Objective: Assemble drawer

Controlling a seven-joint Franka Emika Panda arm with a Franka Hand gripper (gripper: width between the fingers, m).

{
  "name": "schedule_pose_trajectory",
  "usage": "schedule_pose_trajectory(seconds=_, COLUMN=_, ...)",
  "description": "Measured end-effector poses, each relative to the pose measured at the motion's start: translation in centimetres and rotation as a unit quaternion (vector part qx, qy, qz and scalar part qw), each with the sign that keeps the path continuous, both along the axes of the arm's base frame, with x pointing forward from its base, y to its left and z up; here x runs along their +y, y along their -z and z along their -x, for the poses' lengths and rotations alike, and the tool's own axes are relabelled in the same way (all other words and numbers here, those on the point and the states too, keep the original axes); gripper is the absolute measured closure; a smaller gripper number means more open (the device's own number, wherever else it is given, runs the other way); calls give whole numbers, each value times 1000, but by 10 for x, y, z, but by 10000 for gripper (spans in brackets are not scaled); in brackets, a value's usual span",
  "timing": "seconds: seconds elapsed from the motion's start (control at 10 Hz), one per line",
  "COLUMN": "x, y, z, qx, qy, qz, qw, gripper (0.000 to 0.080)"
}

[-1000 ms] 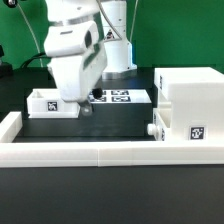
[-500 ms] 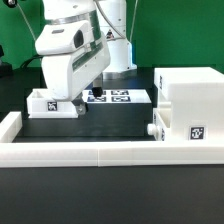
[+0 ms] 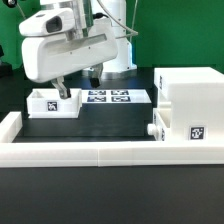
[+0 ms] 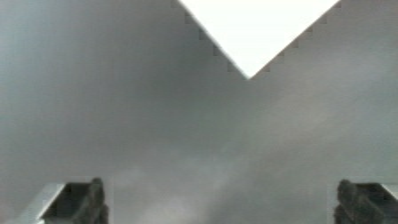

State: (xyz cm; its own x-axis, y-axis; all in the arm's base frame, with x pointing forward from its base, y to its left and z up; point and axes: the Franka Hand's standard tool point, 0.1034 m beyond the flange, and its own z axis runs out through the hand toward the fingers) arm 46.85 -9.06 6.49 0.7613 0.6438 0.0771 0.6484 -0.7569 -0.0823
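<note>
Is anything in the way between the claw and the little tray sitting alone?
Nothing visible is. The claw hangs open right by the small tray at the exterior view's left, nothing between them.

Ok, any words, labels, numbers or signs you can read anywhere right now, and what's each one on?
No words, numbers or brand marks can be read in either view.
On the box: one black-and-white square tag, a pattern, not text.
On the tray: one such pattern as well.
On the marker board: several such patterns, no text.
Wrist view: blurred, nothing written shows.
</note>
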Motion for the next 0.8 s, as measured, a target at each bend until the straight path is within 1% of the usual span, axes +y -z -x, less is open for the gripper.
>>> schedule_pose_trajectory(seconds=0.1, x=-9, y=-13, z=-2, qx=-7, qy=31, qz=6, qw=999, gripper=151)
schedule_pose_trajectory(seconds=0.2, x=-9, y=-11, z=5, qx=1, qy=81, qz=5, qw=997, gripper=151)
schedule_pose_trajectory(seconds=0.4, x=-7, y=-10, z=4, qx=8, qy=131, qz=4, qw=991, gripper=151)
schedule_pose_trajectory(seconds=0.8, x=-5, y=-9, z=5, qx=22, qy=254, qz=-1, qw=967, gripper=151)
